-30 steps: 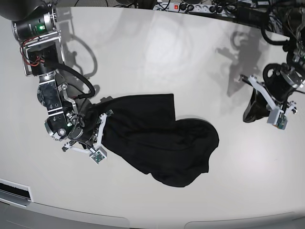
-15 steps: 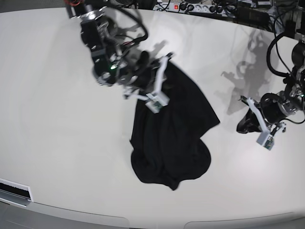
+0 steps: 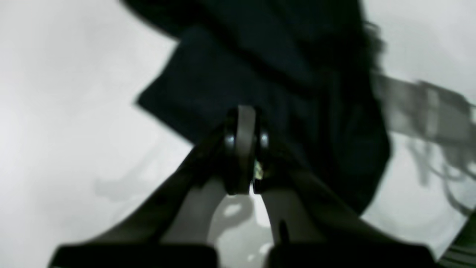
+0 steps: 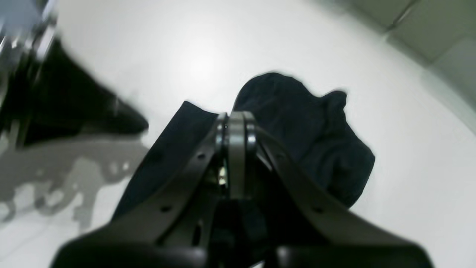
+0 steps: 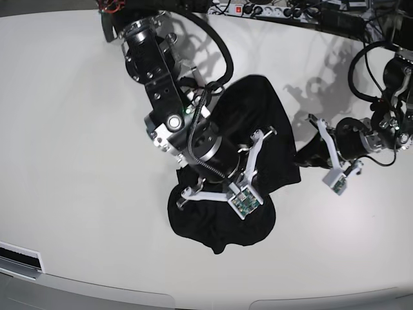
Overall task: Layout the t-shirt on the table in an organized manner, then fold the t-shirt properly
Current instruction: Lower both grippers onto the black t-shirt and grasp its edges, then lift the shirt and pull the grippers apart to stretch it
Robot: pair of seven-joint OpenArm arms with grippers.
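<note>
The black t-shirt [image 5: 271, 123] lies bunched in a heap near the middle of the white table [image 5: 77, 194]. In the base view the right arm hangs over it and covers much of the cloth. My right gripper [image 4: 236, 119] is shut on the t-shirt [image 4: 305, 130]; dark fabric drapes along its left side and piles up beyond its tip. From the right, my left gripper [image 5: 299, 159] points at the shirt's right edge. Its jaws are shut with nothing seen between them. In the blurred left wrist view this gripper [image 3: 241, 115] has the t-shirt [image 3: 279, 56] just ahead of its tip.
A power strip and cables [image 5: 251, 10] run along the table's far edge. The rounded front edge [image 5: 193, 298] is near the bottom of the base view. Floor [image 4: 427, 33] shows past the table edge in the right wrist view.
The right arm has swung from the table's left side over to the centre, carrying the shirt and bunching it up. The left gripper has moved left to the shirt's right edge.
</note>
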